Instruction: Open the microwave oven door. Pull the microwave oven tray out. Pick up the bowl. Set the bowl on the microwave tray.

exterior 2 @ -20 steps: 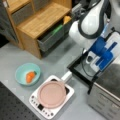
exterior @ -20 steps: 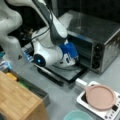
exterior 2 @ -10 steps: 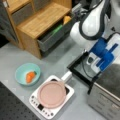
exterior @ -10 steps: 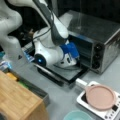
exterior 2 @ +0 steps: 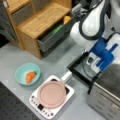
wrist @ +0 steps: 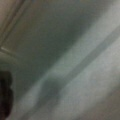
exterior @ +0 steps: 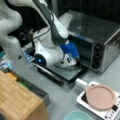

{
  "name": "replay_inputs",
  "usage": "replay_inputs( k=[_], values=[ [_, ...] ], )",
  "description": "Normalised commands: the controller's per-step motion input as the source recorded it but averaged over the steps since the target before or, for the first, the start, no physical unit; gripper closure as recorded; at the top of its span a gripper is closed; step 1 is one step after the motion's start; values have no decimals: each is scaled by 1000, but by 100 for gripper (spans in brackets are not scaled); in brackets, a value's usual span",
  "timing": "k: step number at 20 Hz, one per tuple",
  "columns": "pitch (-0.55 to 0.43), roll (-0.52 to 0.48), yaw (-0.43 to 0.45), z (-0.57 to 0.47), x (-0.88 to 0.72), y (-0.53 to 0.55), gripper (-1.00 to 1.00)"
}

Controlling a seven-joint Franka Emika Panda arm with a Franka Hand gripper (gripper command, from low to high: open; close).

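Observation:
The silver microwave oven (exterior: 100, 37) stands at the right in a front view, and its top shows at the lower right in a front view (exterior 2: 110, 82). Its dark glass door (exterior: 62, 73) lies folded down flat, as it also does from the other side (exterior 2: 78, 68). My gripper (exterior: 71, 58), with blue parts, is low over the open door at the oven's mouth (exterior 2: 98, 58). I cannot make out the tray apart from the door. The teal bowl (exterior 2: 27, 73) sits on the table far from the gripper with an orange piece in it; its rim shows at a front view's bottom (exterior: 77, 116).
A white flat appliance (exterior 2: 47, 102) carrying a pink disc (exterior 2: 51, 93) lies between bowl and oven. A wooden cabinet (exterior 2: 40, 22) with an open grey drawer (exterior 2: 53, 37) stands behind. The wrist view shows only a blurred grey surface.
Hardly anything differs; the arm and gripper stay at the oven's mouth over the open door, and the bowl has not moved.

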Motion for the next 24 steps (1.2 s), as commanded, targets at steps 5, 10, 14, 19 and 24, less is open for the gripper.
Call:
replay_inputs(
  k=[5,10,14,19,24],
  values=[
    [-31,66,-76,-48,-31,-87,100],
    [-23,36,-68,-1,-29,-197,100],
    [-31,0,-57,11,-9,-266,100],
    [-47,-42,-28,-3,29,-381,100],
    [-58,-58,8,-33,92,-531,100]
  ],
)
